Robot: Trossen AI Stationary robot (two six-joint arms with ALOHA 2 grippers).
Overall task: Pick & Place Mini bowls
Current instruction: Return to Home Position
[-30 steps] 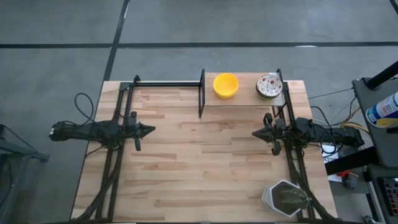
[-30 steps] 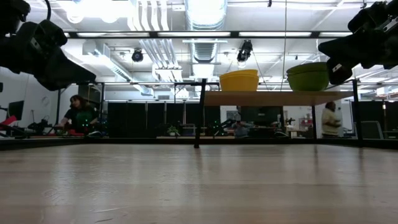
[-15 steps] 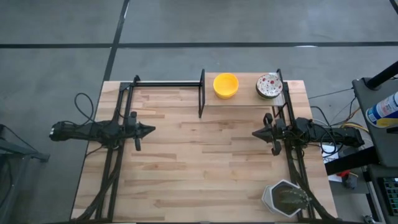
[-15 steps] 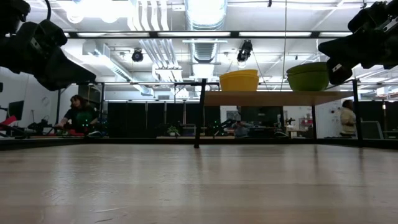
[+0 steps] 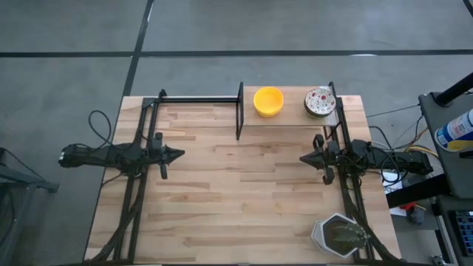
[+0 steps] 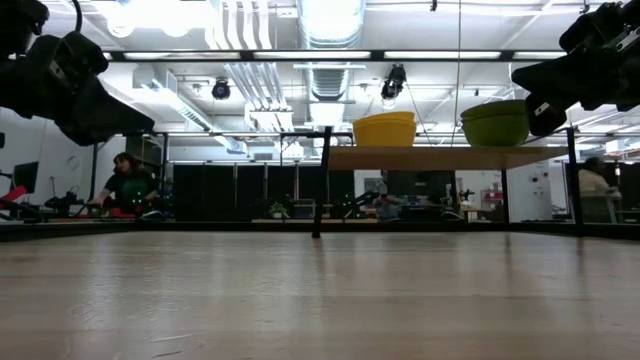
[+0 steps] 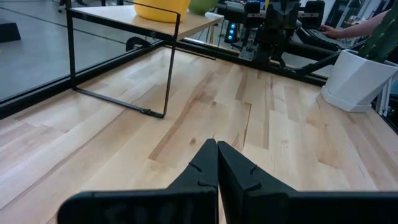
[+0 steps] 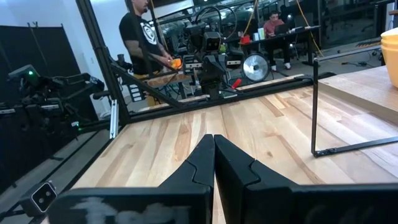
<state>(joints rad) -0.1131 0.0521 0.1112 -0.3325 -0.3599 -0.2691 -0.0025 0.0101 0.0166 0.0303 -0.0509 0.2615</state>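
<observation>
I judged this the homing step: the yellow bowls and the speckled bowls sat stacked, side by side, on the shelf. The left gripper and right gripper hung well apart over the table, both pinched closed on nothing. Next, I reckoned, only parking the arms was called for

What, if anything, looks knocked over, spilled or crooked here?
Nothing stands out. The yellow bowls and the speckled bowls sit in two upright stacks on the shelf. The hexagonal container stands at a corner of the table. The left gripper and right gripper hang shut.
</observation>
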